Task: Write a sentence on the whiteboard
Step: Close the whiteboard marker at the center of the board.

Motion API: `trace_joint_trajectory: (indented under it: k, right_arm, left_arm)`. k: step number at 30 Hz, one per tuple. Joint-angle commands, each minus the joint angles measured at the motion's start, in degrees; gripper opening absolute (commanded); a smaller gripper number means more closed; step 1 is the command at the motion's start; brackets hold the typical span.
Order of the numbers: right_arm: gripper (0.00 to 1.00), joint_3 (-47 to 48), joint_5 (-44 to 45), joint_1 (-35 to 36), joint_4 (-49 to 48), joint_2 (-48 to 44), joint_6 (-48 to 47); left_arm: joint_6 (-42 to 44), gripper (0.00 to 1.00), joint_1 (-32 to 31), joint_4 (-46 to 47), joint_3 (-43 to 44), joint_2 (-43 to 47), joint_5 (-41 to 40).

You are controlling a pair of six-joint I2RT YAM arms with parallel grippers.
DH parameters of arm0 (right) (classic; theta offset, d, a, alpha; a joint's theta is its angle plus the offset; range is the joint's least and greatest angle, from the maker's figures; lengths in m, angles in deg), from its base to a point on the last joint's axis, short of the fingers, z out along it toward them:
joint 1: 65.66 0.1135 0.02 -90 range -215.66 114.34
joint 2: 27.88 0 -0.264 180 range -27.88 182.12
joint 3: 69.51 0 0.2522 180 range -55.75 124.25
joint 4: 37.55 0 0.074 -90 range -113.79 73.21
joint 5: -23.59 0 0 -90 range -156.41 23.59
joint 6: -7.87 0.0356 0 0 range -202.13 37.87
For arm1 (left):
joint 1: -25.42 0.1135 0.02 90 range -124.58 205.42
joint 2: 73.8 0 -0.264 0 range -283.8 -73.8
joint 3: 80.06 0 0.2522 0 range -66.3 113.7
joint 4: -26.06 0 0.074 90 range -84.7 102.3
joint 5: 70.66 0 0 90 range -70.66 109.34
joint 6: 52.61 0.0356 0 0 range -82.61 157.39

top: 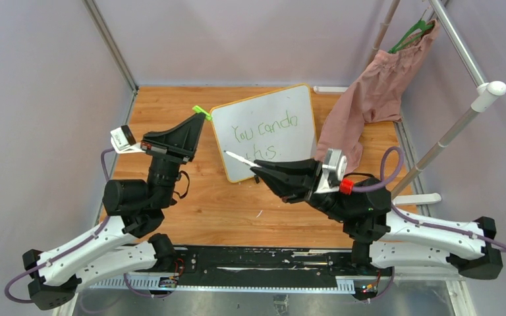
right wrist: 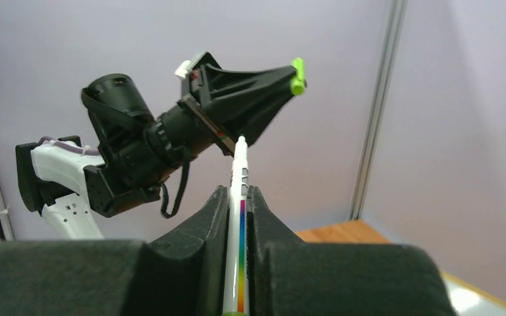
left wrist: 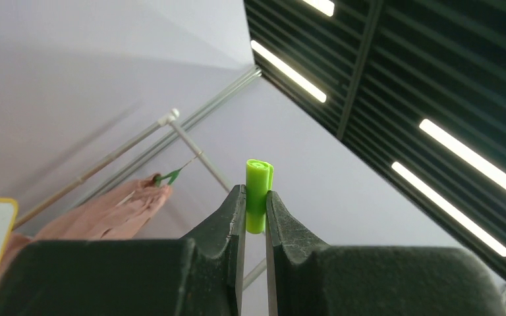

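Observation:
The whiteboard, white with a yellow-orange rim, lies on the wooden table at the back centre. The sentence in green reads "You can do" above "this". My right gripper is shut on a white marker with a rainbow stripe; its tip points left over the board's lower left corner. My left gripper is shut on the bright green marker cap, held just off the board's upper left corner. In the left wrist view the cap sticks up between the fingers.
A pink garment on a green hanger hangs from a white rail at the back right and drapes by the board's right edge. Pale lavender walls close in the table on three sides.

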Motion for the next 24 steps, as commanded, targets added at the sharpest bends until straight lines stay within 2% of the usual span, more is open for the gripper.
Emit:
trace_joint_trajectory:
  k: [1,11,24]
  right_arm:
    - [0.00,4.88,5.81,7.92,-10.44,3.39,-18.65]
    - [0.00,7.33,6.49,8.84,-18.05,9.92,-22.35]
    - [0.00,8.89,5.74,8.84,-18.93,12.15,-21.41]
  left_arm:
    - [-1.44,0.00,0.35,5.26,2.26,0.63,-1.02]
    - [-4.65,0.00,0.35,3.97,1.89,2.83,2.14]
    - [-7.00,0.00,0.35,2.76,0.40,3.96,5.36]
